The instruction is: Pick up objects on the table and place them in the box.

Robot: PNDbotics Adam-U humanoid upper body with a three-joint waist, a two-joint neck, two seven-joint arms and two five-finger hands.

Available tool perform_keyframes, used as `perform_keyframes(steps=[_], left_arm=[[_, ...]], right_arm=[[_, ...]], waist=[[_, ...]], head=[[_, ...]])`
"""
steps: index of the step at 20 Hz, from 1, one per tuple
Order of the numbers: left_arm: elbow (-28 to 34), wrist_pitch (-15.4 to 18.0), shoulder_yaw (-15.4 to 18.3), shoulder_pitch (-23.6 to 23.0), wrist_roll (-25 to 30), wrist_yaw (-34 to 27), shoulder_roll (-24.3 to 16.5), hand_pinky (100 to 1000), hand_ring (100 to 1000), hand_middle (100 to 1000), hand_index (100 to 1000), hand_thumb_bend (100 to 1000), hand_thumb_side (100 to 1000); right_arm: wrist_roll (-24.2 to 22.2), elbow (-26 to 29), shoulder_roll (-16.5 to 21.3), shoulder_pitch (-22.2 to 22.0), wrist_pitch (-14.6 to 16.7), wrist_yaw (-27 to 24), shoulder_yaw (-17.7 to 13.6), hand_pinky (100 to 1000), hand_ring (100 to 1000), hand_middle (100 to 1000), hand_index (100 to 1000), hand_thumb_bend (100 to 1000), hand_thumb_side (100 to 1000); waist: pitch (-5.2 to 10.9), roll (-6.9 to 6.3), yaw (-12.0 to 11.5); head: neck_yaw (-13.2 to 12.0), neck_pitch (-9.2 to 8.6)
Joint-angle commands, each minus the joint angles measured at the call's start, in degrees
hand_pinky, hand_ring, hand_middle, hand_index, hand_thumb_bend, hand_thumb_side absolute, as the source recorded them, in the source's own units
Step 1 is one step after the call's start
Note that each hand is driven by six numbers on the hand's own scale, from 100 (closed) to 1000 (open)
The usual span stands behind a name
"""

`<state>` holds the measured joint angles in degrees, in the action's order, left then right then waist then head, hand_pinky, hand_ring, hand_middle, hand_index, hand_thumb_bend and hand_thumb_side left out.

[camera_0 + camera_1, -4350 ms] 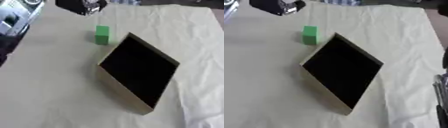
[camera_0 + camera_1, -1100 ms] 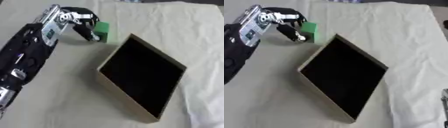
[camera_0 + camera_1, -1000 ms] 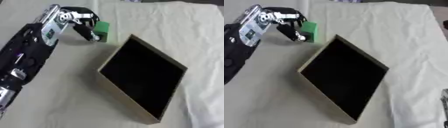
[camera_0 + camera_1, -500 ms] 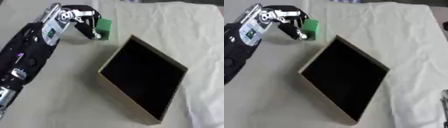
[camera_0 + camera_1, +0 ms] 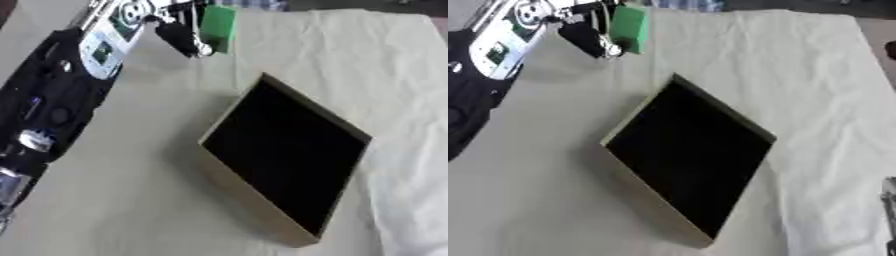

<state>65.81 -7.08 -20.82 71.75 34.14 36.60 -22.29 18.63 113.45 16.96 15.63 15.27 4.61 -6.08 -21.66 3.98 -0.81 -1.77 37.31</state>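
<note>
A green block (image 5: 218, 22) is at the far left of the table, held between the curled fingers and thumb of my left hand (image 5: 171, 26). The block looks raised off the cloth, beyond the box's far corner. My black left arm runs down the left side of the view. The box (image 5: 254, 197) is deep and tan, with a dark inside, lying askew in the middle of the table, and I see nothing in it. A grey sliver of my right hand (image 5: 889, 192) shows at the lower right edge of the right eye view.
A wrinkled cream cloth (image 5: 350, 45) covers the table. Dark and striped things sit past the table's far edge (image 5: 254, 4). Bare cloth lies to the right of the box and in front of it.
My left hand has risen toward the far edge with the green block between its fingers. The box has stayed where it was.
</note>
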Motion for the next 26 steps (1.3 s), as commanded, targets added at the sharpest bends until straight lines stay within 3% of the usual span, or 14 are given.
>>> perform_keyframes(steps=[1, 5, 18, 26], left_arm=[[3.7, -0.9, -1.1, 1.6, 0.3, -1.6, -1.5, 473, 514, 575, 612, 100, 187], [9.2, -1.8, -4.1, 1.0, 1.8, -4.4, -2.5, 453, 473, 573, 611, 100, 167], [33.2, -9.6, -13.7, -0.2, 5.4, -13.5, -3.6, 418, 430, 560, 600, 100, 167], [42.9, -13.0, -17.1, -3.1, 8.8, -13.4, -3.7, 423, 431, 563, 603, 100, 156]], right_arm=[[0.0, 1.1, 1.0, 0.3, 0.0, -0.2, -0.7, 695, 641, 571, 829, 100, 840], [0.0, 1.1, 1.3, 0.1, 0.1, -0.2, -0.8, 696, 642, 572, 829, 100, 837], [0.0, 1.1, 2.2, 0.4, 0.4, -0.2, -0.9, 698, 645, 574, 829, 100, 829], [0.0, 1.1, 2.3, 0.4, 0.5, -0.3, -0.9, 700, 646, 574, 829, 100, 828]], waist=[[1.90, -0.16, -0.1], [2.62, -0.18, -0.3], [3.72, -0.40, -1.1], [3.93, -0.50, -1.4]], head=[[0.4, 0.69], [1.0, 1.28], [1.9, 2.25], [2.2, 2.41]])
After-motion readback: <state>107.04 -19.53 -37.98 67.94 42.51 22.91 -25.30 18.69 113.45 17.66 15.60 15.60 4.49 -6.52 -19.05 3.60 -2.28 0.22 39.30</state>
